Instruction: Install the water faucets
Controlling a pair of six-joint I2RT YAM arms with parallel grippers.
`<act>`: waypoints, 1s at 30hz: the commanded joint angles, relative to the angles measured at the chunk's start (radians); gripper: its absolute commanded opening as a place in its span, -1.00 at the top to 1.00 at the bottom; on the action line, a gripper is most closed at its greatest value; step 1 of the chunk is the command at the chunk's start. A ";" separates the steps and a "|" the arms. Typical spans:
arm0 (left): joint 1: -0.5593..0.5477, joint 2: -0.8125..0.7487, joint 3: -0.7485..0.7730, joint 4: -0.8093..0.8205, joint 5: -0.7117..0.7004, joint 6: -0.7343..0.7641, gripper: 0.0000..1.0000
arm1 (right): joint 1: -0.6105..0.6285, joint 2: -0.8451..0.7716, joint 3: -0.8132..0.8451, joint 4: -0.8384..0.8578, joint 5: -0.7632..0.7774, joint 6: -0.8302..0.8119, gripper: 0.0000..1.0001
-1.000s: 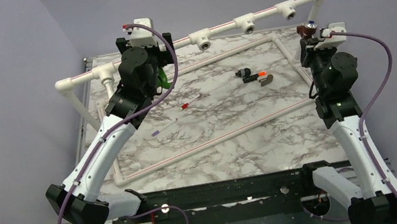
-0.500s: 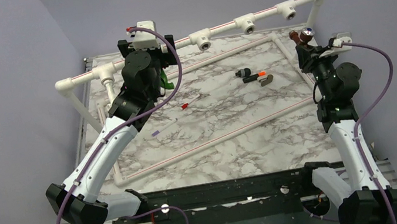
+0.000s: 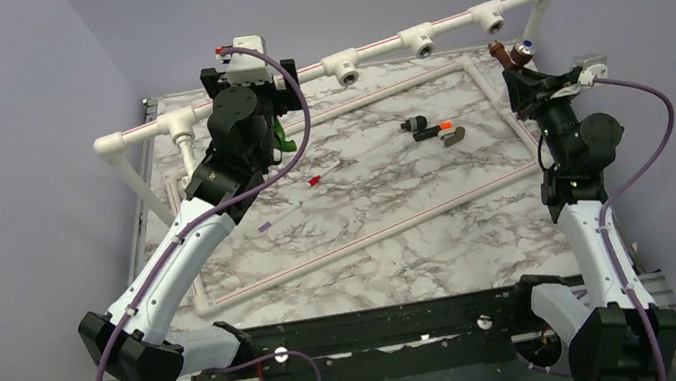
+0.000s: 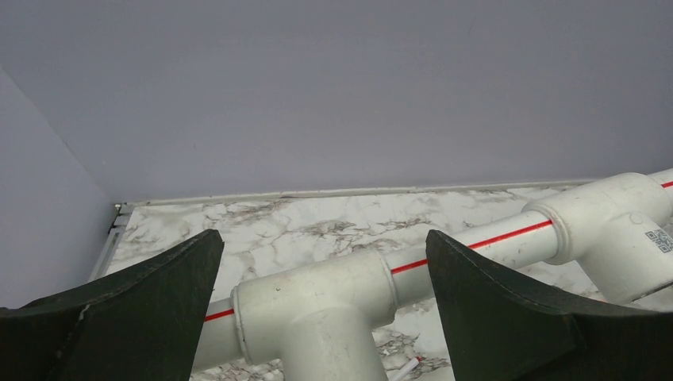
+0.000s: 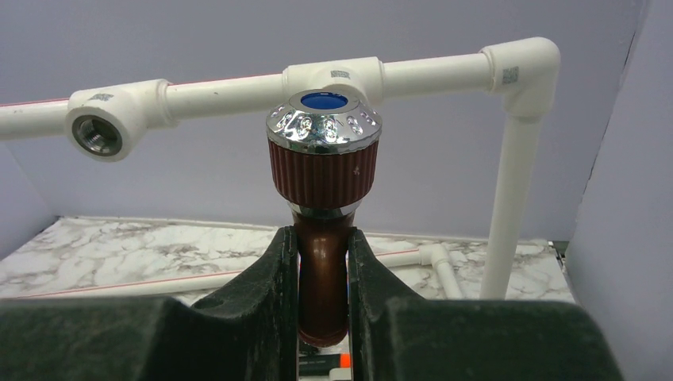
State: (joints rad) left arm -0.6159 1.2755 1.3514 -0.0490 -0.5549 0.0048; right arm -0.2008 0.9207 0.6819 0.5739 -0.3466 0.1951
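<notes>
Clamps reddish-brown copper-coloured faucet (image 5: 323,171) in right end effector (image 5: 321,255), left end effector (image 4: 321,246) gaping over white plastic T-fitting (image 4: 317,309); risks twist in pinch, cross-threading at threaded pipe socket (image 5: 97,135).

I've got the copper-brown faucet (image 5: 323,171) upright, chrome blue-dot cap on top, stem clamped in the right gripper (image 5: 321,242); green faucet (image 3: 280,138) shows only a sliver, mostly hidden.

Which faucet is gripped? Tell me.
The copper faucet, clamped in the right gripper. The green faucet is outside the open left gripper.
</notes>
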 commanded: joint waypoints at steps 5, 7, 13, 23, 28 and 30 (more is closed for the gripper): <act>-0.007 0.037 -0.055 -0.181 -0.039 -0.045 -0.98 | -0.015 0.009 0.016 0.123 -0.028 0.008 0.99; -0.007 0.037 -0.054 -0.182 -0.039 -0.044 -0.98 | -0.015 0.010 0.021 0.133 -0.022 0.004 0.99; -0.007 0.032 -0.055 -0.181 -0.043 -0.040 -0.98 | -0.017 0.034 0.040 0.141 -0.022 -0.007 0.99; -0.005 0.030 -0.057 -0.180 -0.042 -0.035 -0.98 | -0.020 0.073 0.080 0.150 -0.038 -0.034 0.99; -0.004 0.027 -0.057 -0.180 -0.041 -0.035 -0.98 | -0.021 0.090 0.096 0.146 -0.043 -0.040 0.99; -0.003 0.027 -0.056 -0.180 -0.039 -0.035 -0.98 | -0.021 0.099 0.101 0.143 -0.047 -0.044 0.99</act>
State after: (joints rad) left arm -0.6174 1.2755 1.3499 -0.0456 -0.5591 0.0074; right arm -0.2115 1.0061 0.7399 0.6651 -0.3645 0.1734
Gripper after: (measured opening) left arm 0.989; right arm 0.235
